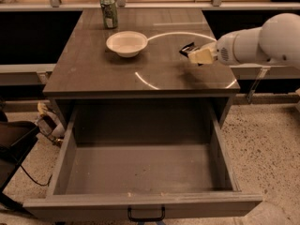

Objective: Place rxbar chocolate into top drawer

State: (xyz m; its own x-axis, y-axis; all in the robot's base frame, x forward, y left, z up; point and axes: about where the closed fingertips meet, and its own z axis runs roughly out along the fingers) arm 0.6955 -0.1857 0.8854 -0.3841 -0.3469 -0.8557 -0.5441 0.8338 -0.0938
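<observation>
Gripper with slanted rxbar chocolate over table's right side

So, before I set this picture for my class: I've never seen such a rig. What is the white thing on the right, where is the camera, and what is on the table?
The white thing is a robot arm reaching in from the right; at its end is a two-finger gripper, held over the right side of the table. The single camera looks down from the front, over the open top drawer, whose grey floor is bare. On the table stand a white bowl and, farther back, a green can. A small dark bar, the rxbar chocolate, is at the gripper's tip; it is gripped and held up off the table.
</observation>
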